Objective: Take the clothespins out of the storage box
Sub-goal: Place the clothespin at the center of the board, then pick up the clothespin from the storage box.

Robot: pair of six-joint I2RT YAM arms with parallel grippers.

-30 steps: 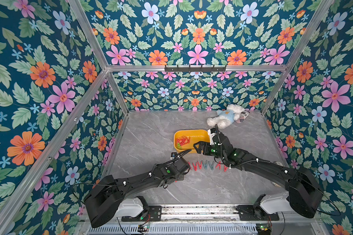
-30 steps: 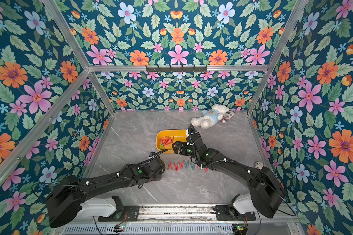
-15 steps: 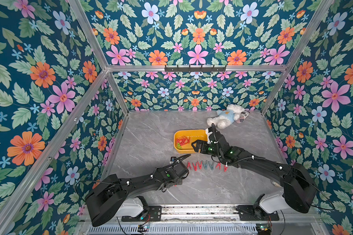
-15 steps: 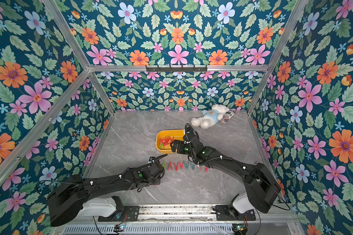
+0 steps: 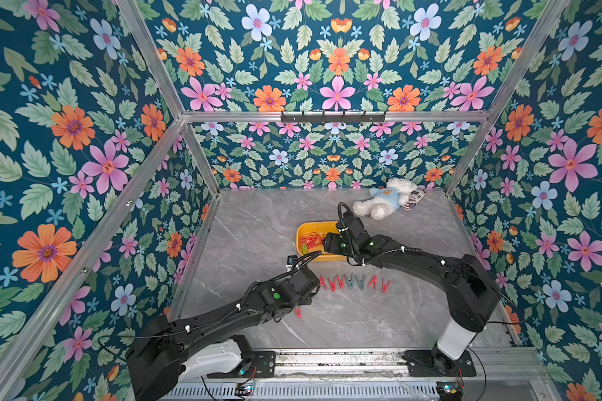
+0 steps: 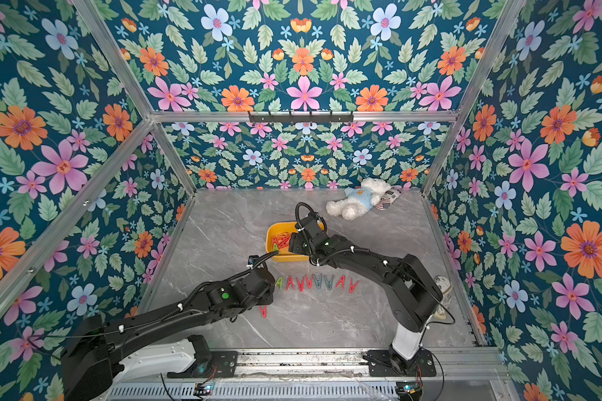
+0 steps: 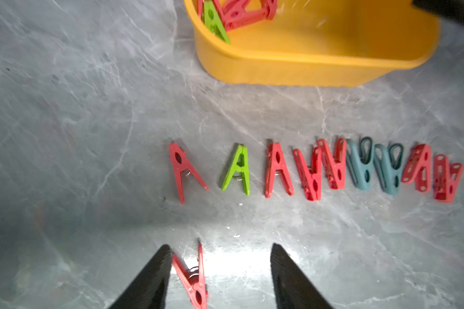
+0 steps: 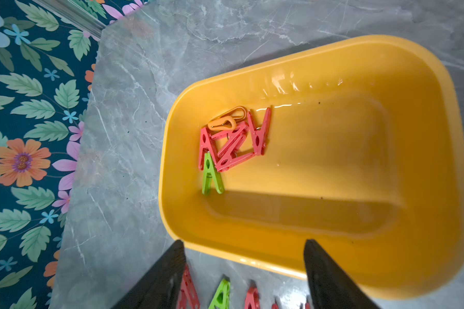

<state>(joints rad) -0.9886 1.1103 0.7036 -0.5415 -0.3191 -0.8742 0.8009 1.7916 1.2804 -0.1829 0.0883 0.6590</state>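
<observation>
Letting go is the news here. In both top views my left arm (image 5: 275,295) lies low across the near left of the table (image 5: 258,225), and a lone red clothespin (image 5: 298,311) now rests just near of the row of clothespins (image 5: 353,282), where a second ago none showed. The storage box (image 5: 324,257) sits just beyond that row, with my right arm (image 5: 414,257) reaching over it from the right.

From the left wrist, my left gripper (image 7: 220,246), clamped a second ago, stands with jaws apart. The red clothespin lies flat below them, touched by neither finger. Nine more lie in the row, so this one seems to start a second line.

From the right wrist, my right gripper (image 8: 245,242) hangs above the box's near rim, jaws apart and empty. It has shifted left toward the pile of clothespins (image 8: 231,144) at the box's left end, about six of them. By my reckoning the job is well past halfway, and the next pick is the right gripper's.
</observation>
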